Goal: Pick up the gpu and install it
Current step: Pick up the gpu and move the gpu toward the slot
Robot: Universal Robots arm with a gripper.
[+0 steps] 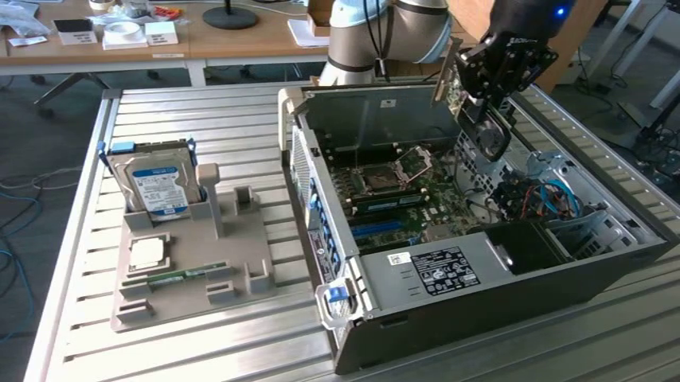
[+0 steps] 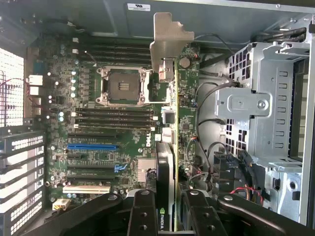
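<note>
Half masks the edge-on gpu (image 2: 166, 157) with gripper (image 2: 170, 201) clamped on it; hangs pointing down over open computer case's (image 1: 552, 298) motherboard (image 2: 113, 132).

Hard drive (image 1: 158, 187) upright in grey holder (image 1: 191, 243) (blue-white label); memory stick (image 1: 188, 274) lying flat.

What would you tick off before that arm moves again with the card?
1. gpu gripped in the tool: ok.
2. Computer case open, motherboard exposed: ok.
3. Blue slot empty: ok.
4. Card lined up with a slot: cannot tell.
5. Cables clear of the card's way: cannot tell.
6. Card seated: not ok, it hangs above the board.
</note>
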